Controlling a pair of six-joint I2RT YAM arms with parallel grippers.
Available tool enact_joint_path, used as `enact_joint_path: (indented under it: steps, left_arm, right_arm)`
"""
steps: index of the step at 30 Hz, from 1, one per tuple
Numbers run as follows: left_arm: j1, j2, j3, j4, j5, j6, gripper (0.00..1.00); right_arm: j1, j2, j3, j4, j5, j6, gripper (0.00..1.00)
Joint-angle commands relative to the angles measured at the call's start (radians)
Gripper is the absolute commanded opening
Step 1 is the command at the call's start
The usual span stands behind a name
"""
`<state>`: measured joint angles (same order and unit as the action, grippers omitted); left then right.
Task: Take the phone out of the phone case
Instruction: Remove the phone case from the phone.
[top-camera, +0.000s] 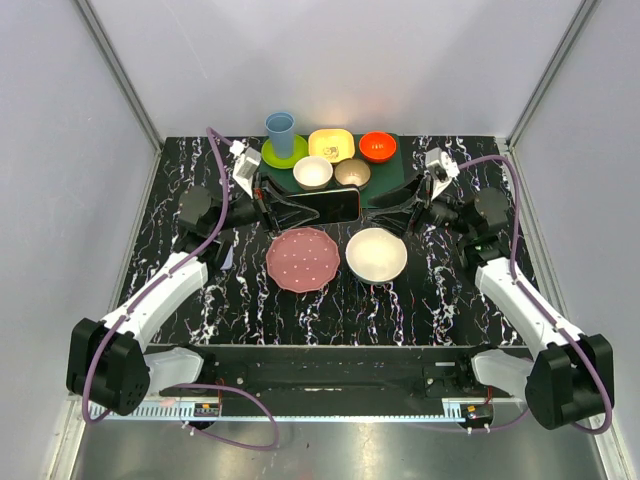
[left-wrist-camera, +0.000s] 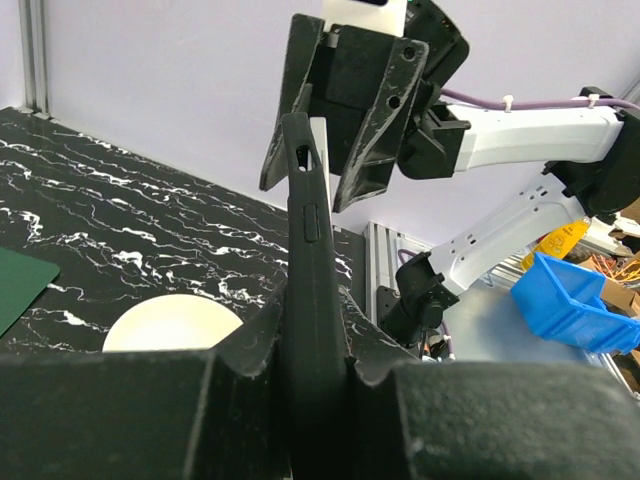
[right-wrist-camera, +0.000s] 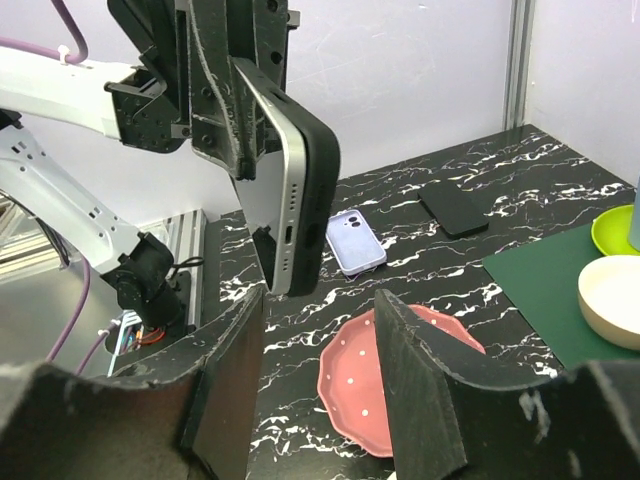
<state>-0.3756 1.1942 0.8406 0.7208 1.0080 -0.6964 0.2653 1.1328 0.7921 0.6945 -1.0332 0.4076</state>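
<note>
My left gripper is shut on one end of the phone and holds it in the air above the pink plate. In the right wrist view the phone shows a silver frame with a thick black shell on its back. In the left wrist view I see it edge-on between my fingers. My right gripper is open, its fingers spread just short of the phone's free end. A lavender phone case lies back-up on the table, and I cannot tell whether it holds a phone.
A flat black phone lies beyond the lavender case. A white bowl sits beside the pink plate. On the green mat at the back stand a blue cup, a yellow dish, a red bowl and two small bowls.
</note>
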Motion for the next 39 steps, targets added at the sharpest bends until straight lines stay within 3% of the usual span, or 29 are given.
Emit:
enact_joint_path:
  steps: [1,10,39]
  left_arm:
    - [0.001,-0.016,0.005,0.154,0.014,-0.043,0.0]
    - [-0.005,-0.018,-0.001,0.149,0.009,-0.037,0.0]
    - [-0.023,0.007,0.008,0.106,0.006,0.0,0.0]
  right_arm:
    - [-0.006,0.013,-0.002,0.092,0.018,0.052,0.53]
    - [-0.006,0.054,-0.022,0.201,0.054,0.157,0.52]
    - [-0.001,0.071,-0.045,0.246,0.082,0.172,0.53]
